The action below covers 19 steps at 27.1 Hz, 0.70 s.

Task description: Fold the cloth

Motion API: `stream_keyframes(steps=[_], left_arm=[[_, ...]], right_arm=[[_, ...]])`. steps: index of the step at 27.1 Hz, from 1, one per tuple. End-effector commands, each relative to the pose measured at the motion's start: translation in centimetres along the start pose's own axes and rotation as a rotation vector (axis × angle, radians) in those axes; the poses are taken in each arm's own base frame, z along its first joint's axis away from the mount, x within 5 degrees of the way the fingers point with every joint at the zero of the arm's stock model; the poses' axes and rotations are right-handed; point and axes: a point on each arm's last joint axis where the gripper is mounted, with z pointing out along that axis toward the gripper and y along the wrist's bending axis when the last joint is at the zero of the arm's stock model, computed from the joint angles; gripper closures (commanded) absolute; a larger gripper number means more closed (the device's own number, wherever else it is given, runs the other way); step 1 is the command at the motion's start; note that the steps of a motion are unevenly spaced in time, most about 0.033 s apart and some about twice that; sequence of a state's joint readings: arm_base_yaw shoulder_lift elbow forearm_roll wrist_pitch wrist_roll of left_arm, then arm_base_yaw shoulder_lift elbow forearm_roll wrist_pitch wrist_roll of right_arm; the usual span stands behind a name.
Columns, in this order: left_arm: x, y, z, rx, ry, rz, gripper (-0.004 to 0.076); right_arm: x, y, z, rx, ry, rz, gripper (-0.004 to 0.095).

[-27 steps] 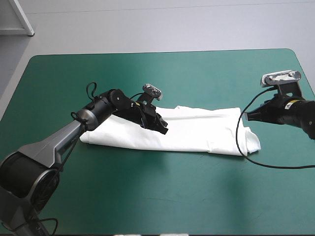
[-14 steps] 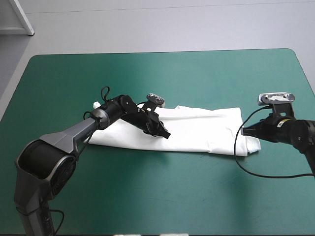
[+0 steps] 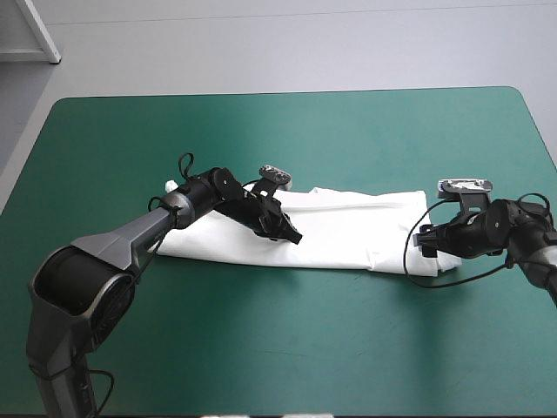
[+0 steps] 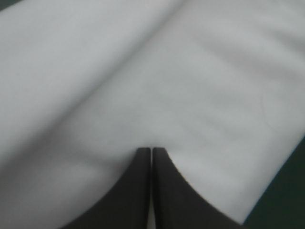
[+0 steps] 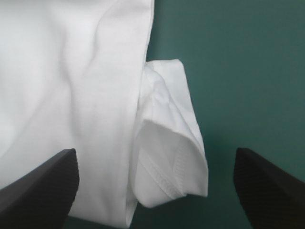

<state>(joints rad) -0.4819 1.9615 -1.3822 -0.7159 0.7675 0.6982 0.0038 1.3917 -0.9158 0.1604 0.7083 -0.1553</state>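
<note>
While left gripper [image 4: 151,150], fingers [image 4: 136,191] closed, pins the T-shirt [image 3: 348,231] beneath them, right gripper [image 5: 155,151] stands wide, sleeve [image 5: 176,119] between its fingers. Next, by judgement: pinch it.

T-shirt [image 3: 348,231]: white, short-sleeved, folded lengthwise into one long narrow band. Lies flat on the teal-green tabletop [image 3: 278,131], about midway between the far and near edges, with its long axis running left to right. Left end sits well in from the left edge; right end reaches closer to the right edge. A shallow crease runs along the band near its far long side. Surface mostly smooth. At the right end a hemmed sleeve [image 5: 171,143] sticks out past the band, curled open, stitching visible.
</note>
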Motion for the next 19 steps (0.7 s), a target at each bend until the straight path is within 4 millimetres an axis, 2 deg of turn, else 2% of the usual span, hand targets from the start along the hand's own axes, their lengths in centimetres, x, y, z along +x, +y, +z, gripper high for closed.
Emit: stream_keyframes(steps=[1, 8, 11, 13, 14, 15, 16, 17, 19], left_arm=[[-0.5, -0.8, -0.9, 0.013, -0.016, 0.014, 0.0705], [-0.5, -0.8, -0.9, 0.013, -0.016, 0.014, 0.0705], [-0.6, -0.8, -0.9, 0.010, -0.020, 0.014, 0.0705], [-0.6, -0.8, -0.9, 0.009, -0.020, 0.014, 0.0705], [-0.6, -0.8, -0.9, 0.009, -0.020, 0.014, 0.0705], [-0.6, -0.8, -0.9, 0.009, -0.020, 0.014, 0.0705], [-0.6, -0.7, -0.9, 0.006, -0.024, 0.014, 0.0705], [-0.6, -0.7, -0.9, 0.005, -0.024, 0.014, 0.0705], [-0.6, -0.7, -0.9, 0.005, -0.024, 0.014, 0.0705]], right_arm=[[-1.2, -0.1, 0.6, -0.019, -0.067, 0.003, 0.0071], [-1.3, 0.2, 3.8, -0.087, -0.004, 0.022, 0.0075], [-1.3, 0.6, 4.2, -0.135, 0.005, 0.018, 0.0175], [-1.3, 1.0, 4.2, -0.176, -0.002, 0.002, 0.0328], [-1.3, 1.2, 4.1, -0.206, 0.000, -0.010, 0.0497], [-1.3, 1.3, 4.1, -0.216, 0.003, -0.007, 0.0594], [-1.3, 1.3, 4.1, -0.217, 0.001, -0.015, 0.0793], [-1.2, 1.3, 4.1, -0.218, 0.002, -0.024, 0.0891], [-1.4, 1.4, 4.0, -0.217, -0.005, -0.039, 0.0912]])
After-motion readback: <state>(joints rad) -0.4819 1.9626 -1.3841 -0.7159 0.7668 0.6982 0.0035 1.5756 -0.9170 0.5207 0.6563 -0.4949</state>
